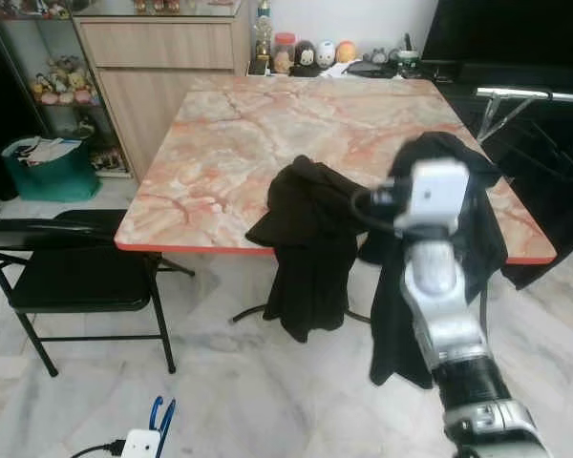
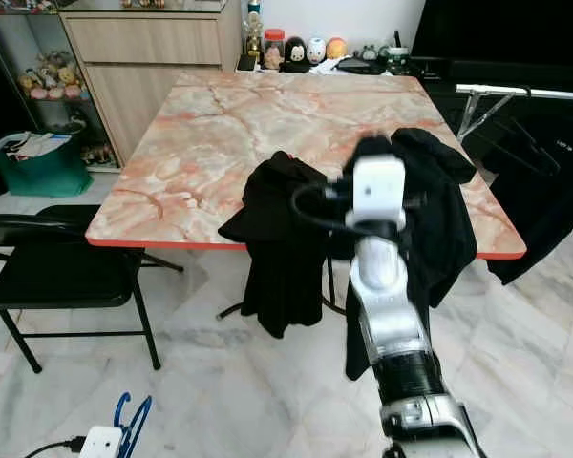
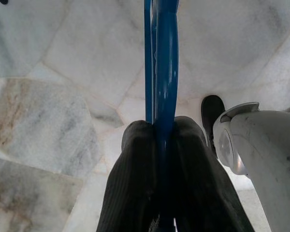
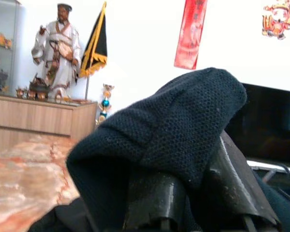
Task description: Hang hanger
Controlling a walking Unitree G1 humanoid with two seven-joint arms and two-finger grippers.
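Left gripper (image 3: 162,145) clamped on one blue hanger (image 3: 162,63). Right gripper (image 4: 193,193) clamped on one of two black garments (image 4: 179,125); the second garment (image 1: 306,239) lies beside it.

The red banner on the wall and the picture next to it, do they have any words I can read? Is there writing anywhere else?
Red banner: gold marks run down it, too blurred to read.
Festive figure picture: no writing can be made out.
Dark garment on the rack: a small pale mark, too small to read.
Jars and toys behind the table: any labels are too small to read.
So nothing can be quoted as readable text.
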